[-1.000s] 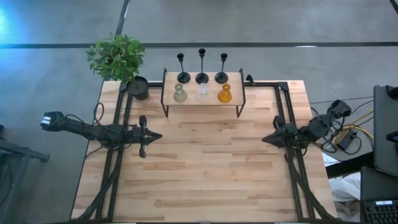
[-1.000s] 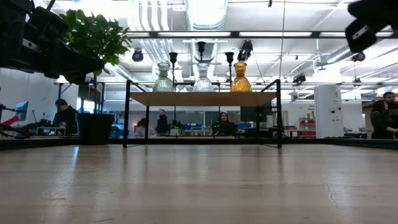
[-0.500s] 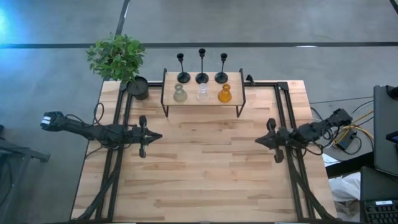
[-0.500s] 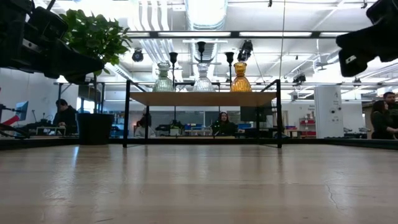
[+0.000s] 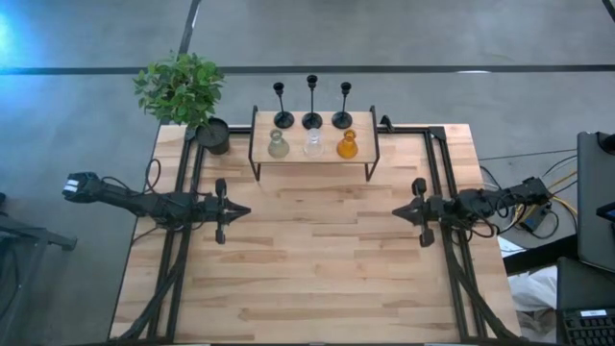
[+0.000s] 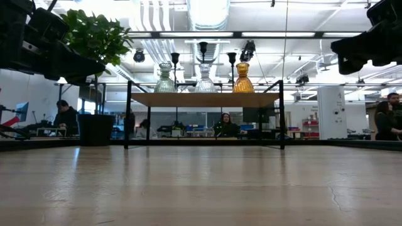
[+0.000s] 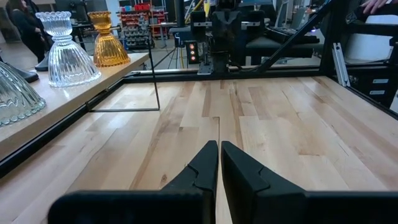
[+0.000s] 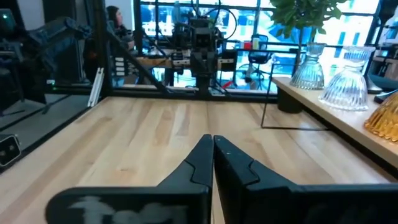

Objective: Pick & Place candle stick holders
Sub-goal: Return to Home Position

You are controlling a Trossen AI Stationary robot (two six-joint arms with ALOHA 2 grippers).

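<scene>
Left gripper [image 5: 238, 210] well above the left side of the table [image 5: 317, 274], fingers pressed together, nothing held, tip pointing across at the other arm; left wrist view shows the same, left fingers [image 7: 202, 167] meeting over bare planks; right gripper [image 5: 397, 212] mirrors it over the right side, closed too and empty, right fingers [image 8: 198, 160] together in its wrist view; the two grippers sit level with each other and well apart.

Farther back, the shelf [image 5: 295, 155] stands on dark metal legs at the middle of the table's far edge; on its board a row of three, upright: green vase [image 5: 278, 144] left, clear vase [image 5: 313, 143] middle, amber vase [image 5: 347, 145] right.

Just behind the vases a second row, upright, one behind each vase: left candlestick [image 5: 281, 104], middle candlestick [image 5: 311, 99], right candlestick [image 5: 344, 103]; the middle one is tallest; they look to be on the shelf's back edge, but whether on it or just behind it is hard to tell.

Pot [image 5: 213, 135] with a leafy plant [image 5: 180, 86] at the far left corner, just beside the shelf.
</scene>
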